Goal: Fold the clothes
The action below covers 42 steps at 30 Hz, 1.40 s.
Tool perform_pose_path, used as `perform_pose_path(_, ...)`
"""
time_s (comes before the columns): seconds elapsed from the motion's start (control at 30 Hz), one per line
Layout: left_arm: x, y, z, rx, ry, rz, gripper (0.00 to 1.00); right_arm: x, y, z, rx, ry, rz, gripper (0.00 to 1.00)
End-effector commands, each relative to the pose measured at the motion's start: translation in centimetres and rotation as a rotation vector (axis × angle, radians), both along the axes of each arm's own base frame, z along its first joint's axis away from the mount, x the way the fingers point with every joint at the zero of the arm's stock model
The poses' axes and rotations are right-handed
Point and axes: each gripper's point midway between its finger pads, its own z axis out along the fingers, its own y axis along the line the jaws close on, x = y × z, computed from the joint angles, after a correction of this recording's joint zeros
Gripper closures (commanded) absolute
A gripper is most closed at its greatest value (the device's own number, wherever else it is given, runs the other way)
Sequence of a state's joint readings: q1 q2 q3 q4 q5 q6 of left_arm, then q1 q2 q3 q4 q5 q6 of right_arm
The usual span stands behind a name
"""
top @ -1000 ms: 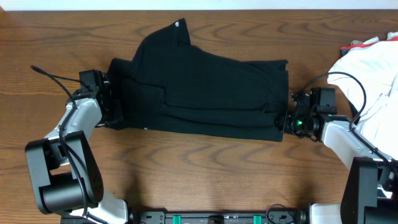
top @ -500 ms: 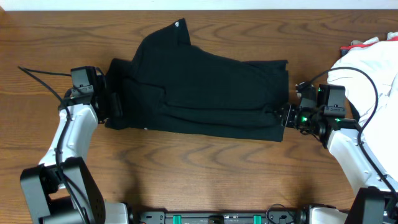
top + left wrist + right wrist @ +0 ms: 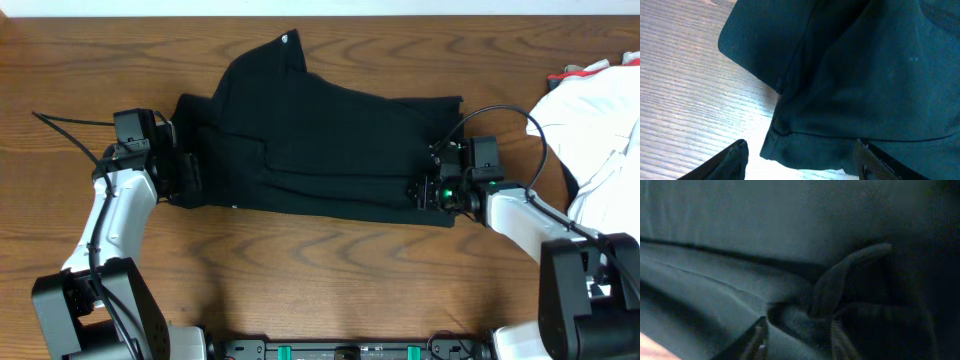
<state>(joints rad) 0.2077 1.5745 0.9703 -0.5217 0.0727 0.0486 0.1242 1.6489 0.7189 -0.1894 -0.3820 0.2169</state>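
While the shirt point(image 3: 320, 140) lay spread across the middle of the table point(image 3: 330, 280), an arm stood at each of its ends.

Overhead view: the shirt was black and loosely folded into a wide band, its long axis running left to right. One narrower part reached toward the far edge of the table and ended in a small pale mark. Several creases ran along its near half. The left gripper point(image 3: 185, 172) sat at the shirt's left edge.

Left wrist view: the fingertips point(image 3: 735, 160) were spread wide, one over bare wood and the other over cloth. A seamed corner of the shirt lay between them. Nothing was clamped. The tip over bare wood was clear of the cloth, but whether the other tip touched it could not be told.

The right gripper point(image 3: 422, 190) lay over the shirt's near right corner.

Right wrist view: dark cloth filled the frame. A puckered ridge of it rose between the two fingers point(image 3: 757, 339), which were partly open and not yet pinching it.

A heap of white cloth point(image 3: 600, 100) lay at the right end of the table, apart from the shirt and just beside the right arm. A black cable point(image 3: 70, 122) trailed from the left arm across the wood.
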Motion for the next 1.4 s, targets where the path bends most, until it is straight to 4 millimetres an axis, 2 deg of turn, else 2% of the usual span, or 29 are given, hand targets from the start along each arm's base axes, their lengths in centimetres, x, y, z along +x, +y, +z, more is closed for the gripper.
perform_pose_path(0.0,0.3,0.1,0.8,-0.005,-0.023,0.01,0.31,0.8,-0.2,0.0,-0.018,-0.011,-0.03,0.68)
perform_pose_path(0.2,0.3,0.1,0.8,-0.005,-0.022,0.01,0.31,1.6,-0.8,1.0,-0.011,-0.042,-0.075,0.83)
perform_pose_path(0.43,0.3,0.1,0.8,-0.005,-0.023,0.01,0.31,2.6,-3.2,1.0,-0.036,-0.039,-0.222,0.88)
perform_pose_path(0.47,0.3,0.1,0.8,-0.005,-0.023,0.01,0.31,2.7,-3.0,1.1,-0.022,-0.043,-0.215,0.85)
perform_pose_path(0.57,0.3,0.1,0.8,-0.005,-0.022,0.01,0.31,2.5,-0.3,2.5,0.074,-0.11,-0.018,0.56)
perform_pose_path(0.6,0.3,0.1,0.8,-0.005,-0.022,0.01,0.31,2.5,0.1,2.7,0.09,-0.12,0.006,0.51)
perform_pose_path(0.7,0.3,0.1,0.8,-0.005,-0.022,0.01,0.31,2.6,0.1,2.7,0.089,-0.122,0.001,0.41)
perform_pose_path(0.8,0.3,0.1,0.8,-0.005,-0.022,0.01,0.31,2.7,-0.1,2.6,0.078,-0.12,-0.01,0.39)
perform_pose_path(0.9,0.3,0.1,0.8,-0.005,-0.023,0.01,0.31,2.8,-0.6,2.4,0.056,-0.115,-0.04,0.43)
perform_pose_path(1.03,0.3,0.1,0.8,-0.005,-0.022,0.01,0.31,2.7,-0.5,2.3,0.052,-0.11,-0.039,0.62)
perform_pose_path(1.1,0.3,0.1,0.8,-0.006,-0.022,0.01,0.31,2.6,-0.3,2.3,0.051,-0.105,-0.034,0.67)
perform_pose_path(1.13,0.3,0.1,0.8,-0.005,-0.022,0.01,0.31,2.5,-0.2,2.2,0.051,-0.104,-0.03,0.67)
perform_pose_path(1.23,0.3,0.1,0.8,-0.005,-0.023,0.01,0.31,2.3,0.3,1.8,0.029,-0.098,-0.018,0.54)
perform_pose_path(1.37,0.3,0.1,0.8,-0.005,-0.022,0.01,0.31,2.1,0.7,1.2,-0.002,-0.091,-0.007,0.63)
